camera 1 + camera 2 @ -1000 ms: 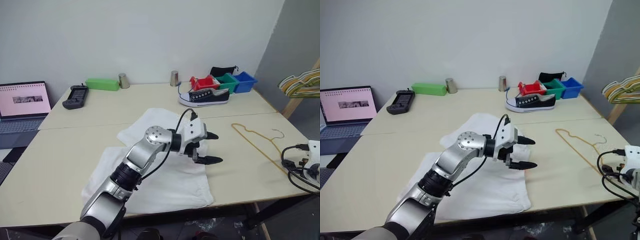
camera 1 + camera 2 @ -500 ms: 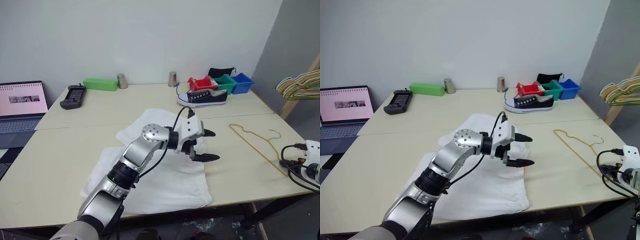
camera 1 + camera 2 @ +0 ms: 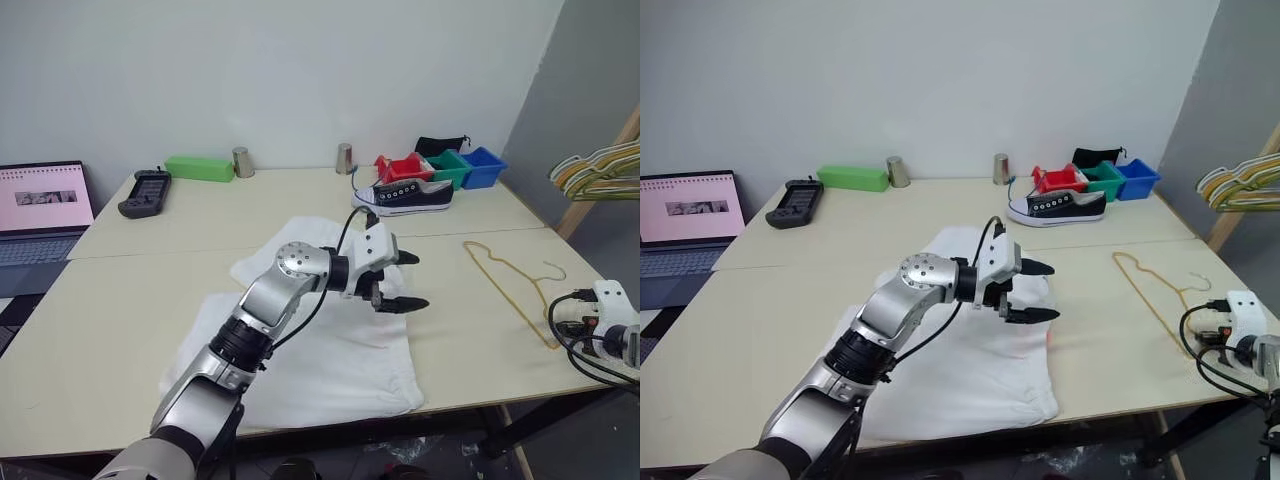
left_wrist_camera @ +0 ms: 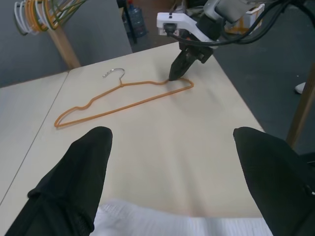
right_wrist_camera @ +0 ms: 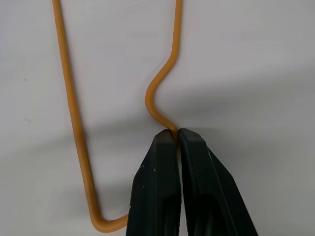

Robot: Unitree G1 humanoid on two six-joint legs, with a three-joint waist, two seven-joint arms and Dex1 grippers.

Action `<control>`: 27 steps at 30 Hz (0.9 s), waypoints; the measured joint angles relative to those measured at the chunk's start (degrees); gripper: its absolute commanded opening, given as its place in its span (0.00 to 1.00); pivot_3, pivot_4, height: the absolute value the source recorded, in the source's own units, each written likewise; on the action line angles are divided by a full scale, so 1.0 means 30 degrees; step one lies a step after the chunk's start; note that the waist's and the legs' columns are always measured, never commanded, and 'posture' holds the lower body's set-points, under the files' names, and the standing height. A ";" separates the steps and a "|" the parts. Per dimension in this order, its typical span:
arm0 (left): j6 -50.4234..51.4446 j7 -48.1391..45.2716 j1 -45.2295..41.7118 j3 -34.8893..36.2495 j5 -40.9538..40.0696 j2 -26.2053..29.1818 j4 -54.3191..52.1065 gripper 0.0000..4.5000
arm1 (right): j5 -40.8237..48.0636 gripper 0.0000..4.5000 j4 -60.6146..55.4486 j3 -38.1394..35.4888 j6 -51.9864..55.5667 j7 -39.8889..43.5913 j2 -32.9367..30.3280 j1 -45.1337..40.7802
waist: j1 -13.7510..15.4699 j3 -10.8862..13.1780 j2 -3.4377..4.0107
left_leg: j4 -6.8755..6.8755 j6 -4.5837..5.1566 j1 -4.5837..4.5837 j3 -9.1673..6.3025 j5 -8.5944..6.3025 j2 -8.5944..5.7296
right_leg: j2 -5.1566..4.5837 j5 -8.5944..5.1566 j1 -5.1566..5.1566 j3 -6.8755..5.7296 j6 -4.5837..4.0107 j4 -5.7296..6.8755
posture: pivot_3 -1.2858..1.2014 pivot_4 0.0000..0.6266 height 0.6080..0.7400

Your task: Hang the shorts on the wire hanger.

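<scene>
Pinching thin orange wire hanger, right gripper closed, left gripper spread above wrinkled white shorts

- I see wrinkled white fabric shorts on the pale cream surface.
- The thin wire hanger is yellow-orange.
- The low canvas sneaker is black with white sole.
- Three small plastic bins: red, green, blue.

Left gripper is extended forward, fingers spread wide. Right gripper points downward, fingers pressed together.
</scene>
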 measured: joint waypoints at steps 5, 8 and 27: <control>-0.0452 0.0276 -0.0876 0.0990 0.0078 0.0165 0.1606 0.93 | -0.0996 0.00 -0.3639 0.1438 -0.1603 0.0217 -0.0484 0.1198 | 0.0073 0.0043 0.0145 | 0.0002 -0.0001 -0.0052 0.0002 0.0000 -0.0025 | -0.0016 -0.0002 -0.0053 0.0004 0.0006 0.0003 | 0.60 0.00 1.00; -0.1071 0.0314 -0.1933 0.1848 0.0221 0.0695 0.3563 0.93 | -0.1906 0.00 -0.6638 0.1955 -0.3052 0.0210 -0.1363 0.1451 | 0.0046 0.0046 0.0172 | 0.0002 -0.0001 -0.0086 -0.0002 0.0000 -0.0032 | -0.0017 -0.0002 -0.0094 0.0000 0.0011 0.0006 | 0.59 0.00 1.00; -0.5728 -0.5276 -0.8744 0.4590 0.1490 0.3410 1.4887 0.97 | -0.9230 0.00 -1.0449 0.6050 -1.8957 -0.2801 -0.1422 -0.2667 | 0.0092 0.0126 0.0050 | 0.0059 -0.0030 -0.0233 -0.0073 0.0013 -0.0211 | -0.0160 -0.0025 -0.0154 -0.0051 0.0119 -0.0006 | 0.61 0.00 1.00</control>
